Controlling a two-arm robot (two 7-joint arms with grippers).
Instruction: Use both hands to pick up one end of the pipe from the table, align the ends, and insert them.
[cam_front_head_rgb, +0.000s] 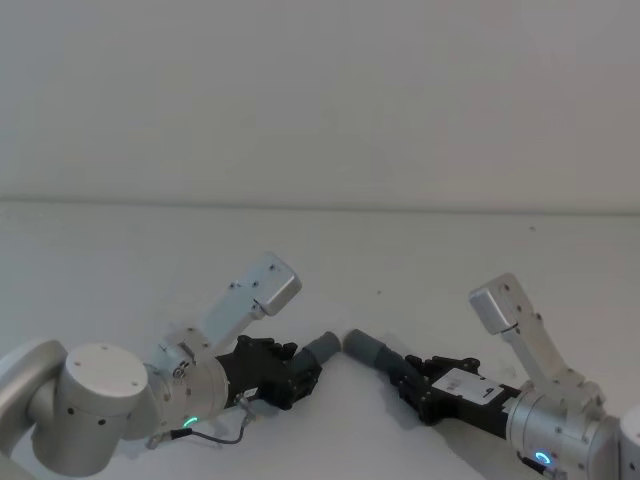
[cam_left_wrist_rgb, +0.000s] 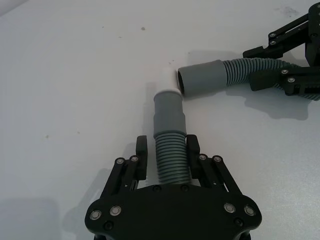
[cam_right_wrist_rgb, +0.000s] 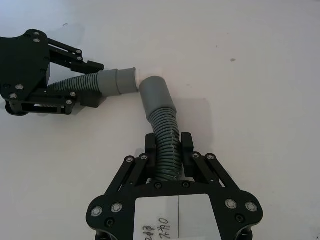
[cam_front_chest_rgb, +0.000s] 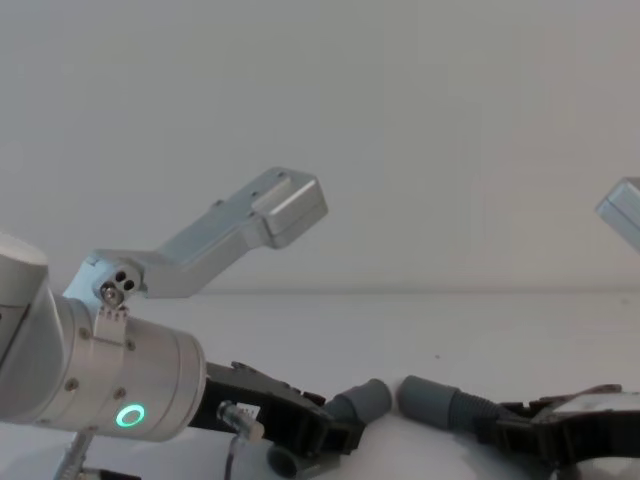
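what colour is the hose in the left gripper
Grey, ribbed with a smooth cuff; the hose shows best in left wrist view.

A plain pale grey wall spans the far side, meeting the white matte bench along a straight horizontal edge. Light is soft and even.

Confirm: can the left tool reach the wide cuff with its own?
Probably not squarely: the way is free, but the left tool's narrow cuff lies angled to the right tool's wide cuff.
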